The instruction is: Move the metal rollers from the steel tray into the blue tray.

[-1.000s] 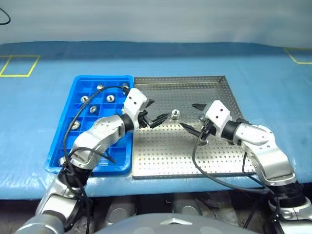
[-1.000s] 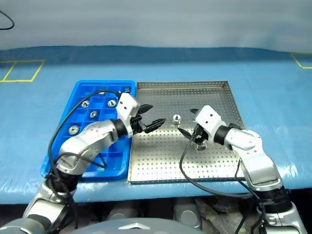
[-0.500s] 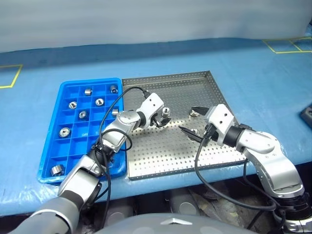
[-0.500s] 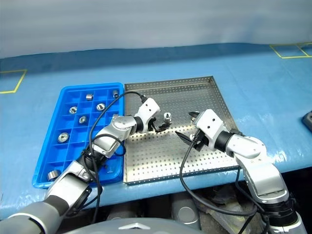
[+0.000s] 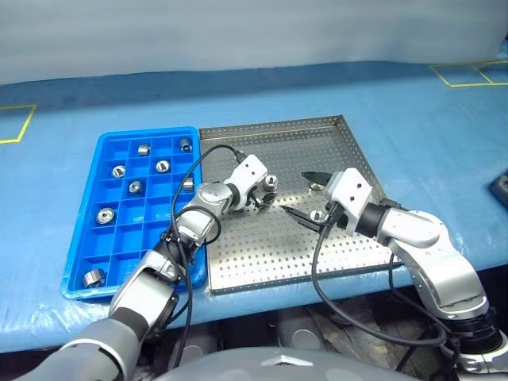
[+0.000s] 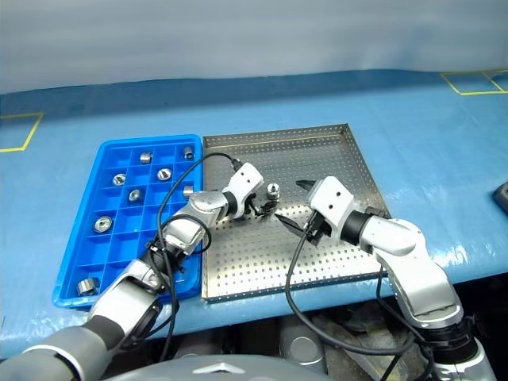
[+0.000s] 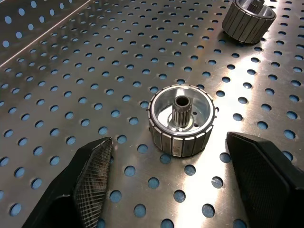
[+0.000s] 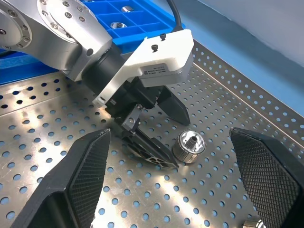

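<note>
Steel still held three rollers: one [image 7: 181, 124] stood upright near the middle of the perforated steel tray [image 5: 317, 135], a short ribbed cylinder with a bright rim and a splined hub in its hollow, and two more [image 7: 248, 20] sat just to its right, close to the right gripper. The blue tray [image 5: 90, 179], a glossy plastic grid of square cells on the left, touching the steel one, already carried seven or so rollers scattered singly through its far and middle cells, one [image 5: 93, 277] in the near left corner. So most of the job looked done, three pieces seemingly left. The left gripper [image 5: 260, 195] hung low over the first roller, its fingers spread wide to either side of it, not touching; their inner pads [image 7: 94, 168] showed a fine cross-hatched texture. The right gripper [image 5: 304, 194] hovered to the right over the same tray, also spread and empty, black tapered fingers apart. The tray floor was shiny sheet metal with evenly spaced round holes and a low rim; under both trays lay a blue mat [image 5: 421, 119].
</note>
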Robot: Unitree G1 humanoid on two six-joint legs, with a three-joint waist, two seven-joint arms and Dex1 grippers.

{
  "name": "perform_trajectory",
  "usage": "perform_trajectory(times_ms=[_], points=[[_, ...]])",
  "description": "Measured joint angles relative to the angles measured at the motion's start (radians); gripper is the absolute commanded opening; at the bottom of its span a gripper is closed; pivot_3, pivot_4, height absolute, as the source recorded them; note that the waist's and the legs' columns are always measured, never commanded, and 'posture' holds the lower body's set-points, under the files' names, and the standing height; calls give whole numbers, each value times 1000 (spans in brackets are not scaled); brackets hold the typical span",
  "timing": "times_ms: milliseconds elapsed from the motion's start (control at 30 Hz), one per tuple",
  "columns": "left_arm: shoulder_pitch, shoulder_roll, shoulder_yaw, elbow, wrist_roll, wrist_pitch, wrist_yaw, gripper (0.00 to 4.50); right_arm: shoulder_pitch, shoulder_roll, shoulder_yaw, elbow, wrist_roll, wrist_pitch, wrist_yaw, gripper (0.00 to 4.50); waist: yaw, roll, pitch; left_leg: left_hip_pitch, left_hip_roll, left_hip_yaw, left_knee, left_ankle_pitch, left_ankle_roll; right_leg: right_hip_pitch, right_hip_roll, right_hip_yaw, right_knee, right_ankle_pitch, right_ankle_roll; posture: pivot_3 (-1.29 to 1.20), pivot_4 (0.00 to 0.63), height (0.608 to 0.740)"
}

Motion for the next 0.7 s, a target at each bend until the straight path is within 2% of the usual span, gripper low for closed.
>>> perform_trajectory(times_ms=[333, 433, 533, 700], points=[[-10, -47, 42, 51, 10, -25, 0, 4177, -1, 6, 13, 8, 0, -7, 0, 4227, 0, 0, 0, 0, 0, 0, 0, 0, 0, 0, 0, 0, 0, 0, 0, -269, 150, 740], [-11, -54, 46, 56, 11, -26, 0, 3656, -2, 11, 16, 20, -1, -11, 0, 4227, 0, 0, 0, 0, 0, 0, 0, 0, 0, 0, 0, 0, 0, 0, 0, -269, 150, 740], [-12, -55, 48, 57, 16, -26, -1, 2699, -2, 16, 23, 29, -2, -23, 0, 4227, 0, 0, 0, 0, 0, 0, 0, 0, 0, 0, 0, 0, 0, 0, 0, -267, 150, 740], [-11, -55, 48, 57, 31, -32, -3, 2699, -2, 31, 49, 49, -5, -29, 1, 4227, 0, 0, 0, 0, 0, 0, 0, 0, 0, 0, -1, 0, 0, 0, 0, -267, 150, 740]])
